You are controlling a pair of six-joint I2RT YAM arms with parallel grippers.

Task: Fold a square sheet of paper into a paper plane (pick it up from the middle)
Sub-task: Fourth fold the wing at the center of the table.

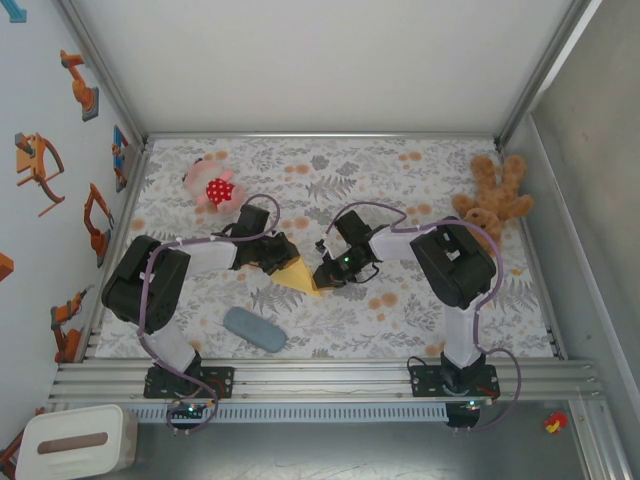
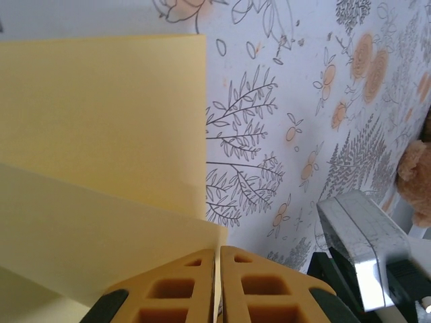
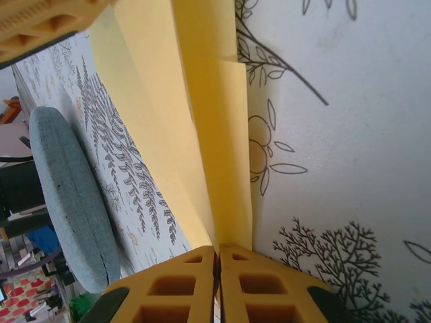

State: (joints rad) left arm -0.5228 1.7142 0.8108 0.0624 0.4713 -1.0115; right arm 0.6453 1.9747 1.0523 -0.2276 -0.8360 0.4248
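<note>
A white box (image 1: 75, 440) sits far to the near left of both jaws, off the table (image 1: 400, 330). A pink toy (image 1: 212, 186) with a red spotted patch lies beyond and left of the left jaws, well apart from them. The left arm (image 1: 150, 285) stretches in from the left. A grey pad (image 1: 254, 329) lies on the near side of the left jaws, near them but not touching.

The left jaws are pressed together on the paper (image 1: 298, 275). In the left wrist view their orange fingers (image 2: 168, 296) meet with a thin yellow edge caught in the seam between them. From the tips the paper (image 2: 101, 134) spreads away in two overlapping layers, the nearer one paler and slanting across the other.

From above, the paper is a small yellow triangle lying between the two sets of jaws, touching both.

The right jaws are also closed, pinching the paper. In the right wrist view the orange fingers (image 3: 269, 296) touch, and the paper (image 3: 202, 121) narrows to a tip that runs into the gap between them. A crease runs away from those tips towards the left jaws' orange finger (image 3: 47, 23), with the pad (image 3: 67, 202) left of it.

The right arm (image 1: 455, 265) comes in from the right. A brown bear (image 1: 493, 200) lies beyond and right of the right jaws, well apart.
</note>
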